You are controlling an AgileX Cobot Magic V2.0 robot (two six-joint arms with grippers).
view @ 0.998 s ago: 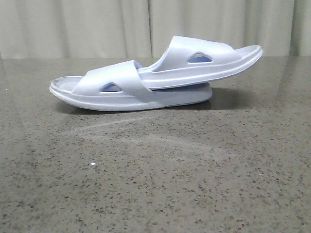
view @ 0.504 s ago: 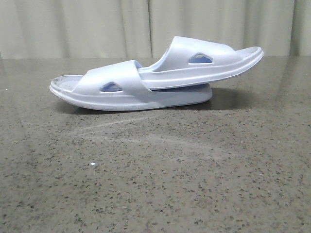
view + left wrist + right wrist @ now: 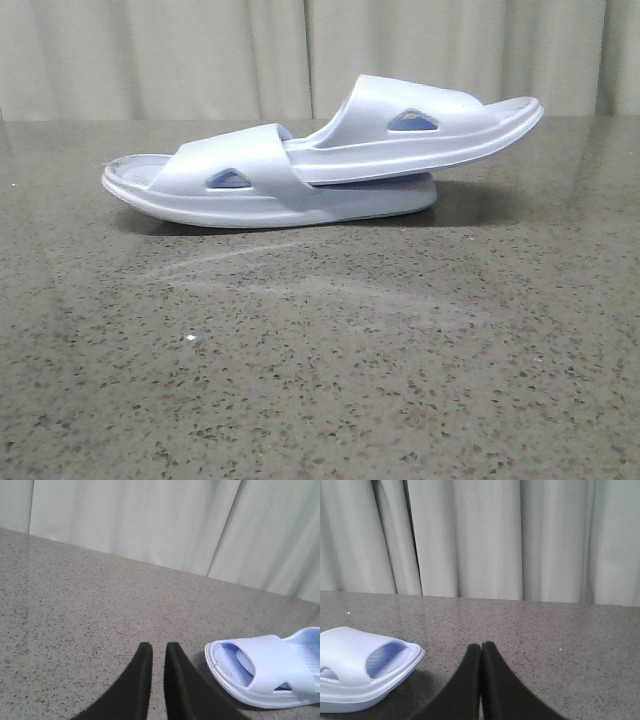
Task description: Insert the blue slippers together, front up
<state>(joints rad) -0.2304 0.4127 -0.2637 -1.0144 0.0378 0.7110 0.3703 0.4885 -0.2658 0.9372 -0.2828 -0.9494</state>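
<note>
Front view: on the dark speckled stone surface (image 3: 320,380), the pale blue moulded foam slippers (image 3: 300,165) lie nested. The lower slipper (image 3: 240,185) rests flat. The upper slipper (image 3: 420,125) has one end tucked under the lower slipper's wide strap, and its other end tilts up and overhangs the lower slipper's right end. Nothing has visibly moved since a second ago. A pale pleated curtain (image 3: 200,55) hangs behind the slippers.

Left wrist view: the left hand (image 3: 158,650) hangs above the bare surface just beside the lower slipper's end, its black fingers (image 3: 142,667) nearly together with a thin gap, holding nothing.

Right wrist view: the right hand (image 3: 481,647) hovers near the upper slipper's raised end, fingers pressed together, empty.
</note>
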